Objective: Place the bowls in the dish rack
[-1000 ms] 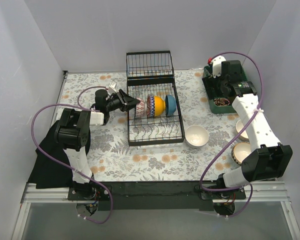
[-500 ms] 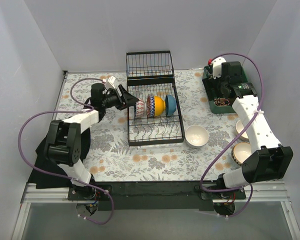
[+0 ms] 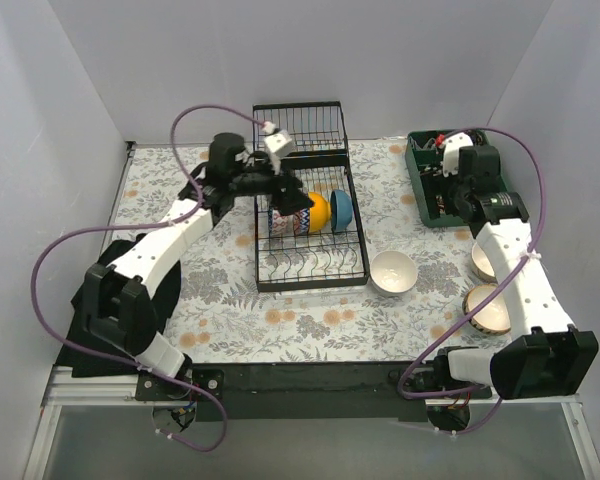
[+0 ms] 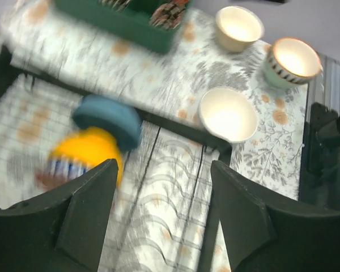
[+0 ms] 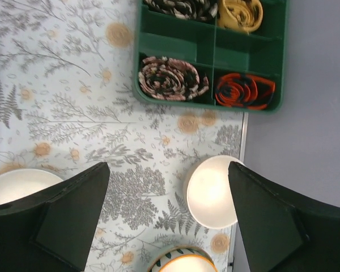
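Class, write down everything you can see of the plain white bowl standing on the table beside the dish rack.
The white bowl is small, round and plain, glossy like glazed ceramic. It stands upright, mouth up and empty, on the floral table cover, just off the near right corner of the black wire dish rack. Whether they touch is unclear.

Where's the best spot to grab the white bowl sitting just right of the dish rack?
Take the white bowl by its rim, on the side facing away from the dish rack, coming straight down. It sits upright, mouth up, so the thin wall is exposed and that side is free.
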You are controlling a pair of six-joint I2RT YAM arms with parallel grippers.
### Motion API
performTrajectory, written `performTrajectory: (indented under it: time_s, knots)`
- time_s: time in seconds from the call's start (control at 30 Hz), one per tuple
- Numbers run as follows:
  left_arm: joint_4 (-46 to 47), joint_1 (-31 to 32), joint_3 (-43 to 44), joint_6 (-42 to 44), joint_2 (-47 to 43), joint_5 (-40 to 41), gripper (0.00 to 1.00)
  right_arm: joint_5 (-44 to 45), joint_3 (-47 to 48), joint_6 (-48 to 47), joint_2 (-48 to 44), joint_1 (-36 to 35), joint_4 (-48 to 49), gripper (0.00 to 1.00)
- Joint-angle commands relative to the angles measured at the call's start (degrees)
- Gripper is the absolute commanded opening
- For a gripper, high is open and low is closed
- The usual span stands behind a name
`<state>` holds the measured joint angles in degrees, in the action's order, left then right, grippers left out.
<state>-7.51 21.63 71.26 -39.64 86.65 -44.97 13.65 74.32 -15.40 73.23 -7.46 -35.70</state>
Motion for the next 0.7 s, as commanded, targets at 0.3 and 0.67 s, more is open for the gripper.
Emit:
performTrajectory:
  time_s: [0.3,0.67]
  knots:
    - [-25.01,28.11,26.21,45.09,21.35,14.29,0.64,16.04,-3.74,0.37,-10.99,10.53,-0.16,0.95]
    - [-22.02,36.38,29.54,40.53,31.47,17.72,0.63,11.84,-7.27,2.83,-14.87,13.35,-4.46,0.95]
